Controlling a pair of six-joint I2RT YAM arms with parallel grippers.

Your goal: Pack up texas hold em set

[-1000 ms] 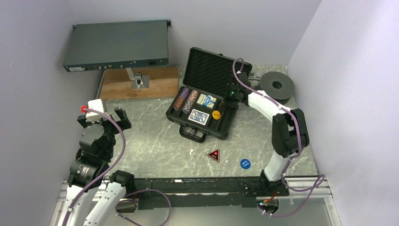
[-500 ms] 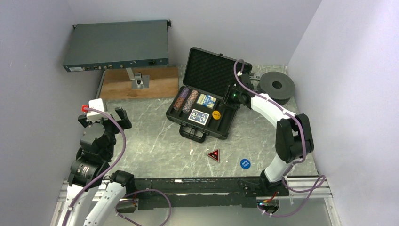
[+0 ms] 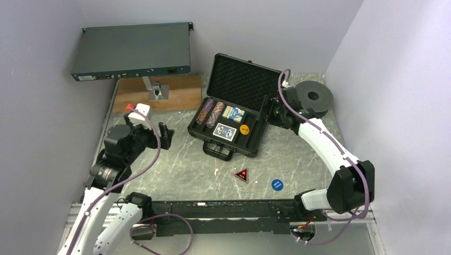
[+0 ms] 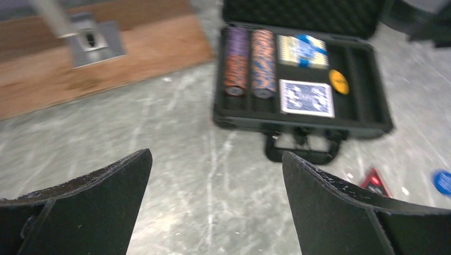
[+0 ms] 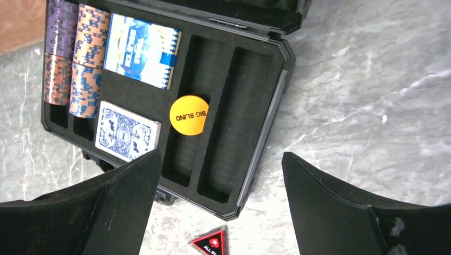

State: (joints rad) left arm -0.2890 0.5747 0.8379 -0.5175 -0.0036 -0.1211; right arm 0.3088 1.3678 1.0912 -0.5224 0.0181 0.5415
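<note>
Black briefcase point(image 3: 237, 83) is lying open mid-surface point(image 3: 175, 159), holding chip rolls point(image 3: 211, 112), card decks point(image 3: 225, 132) and orange button point(image 3: 244, 128). Red-triangle button point(image 3: 242, 175) is lying at its 6 o'clock, blue button point(image 3: 277, 184) at 5. Left jaws are gaping empty at 9 o'clock, right jaws likewise at 3.

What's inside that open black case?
Two rolls of chips, two blue card decks and an orange button. The slot beside the button looks bare. Anything beneath the decks is covered.
</note>
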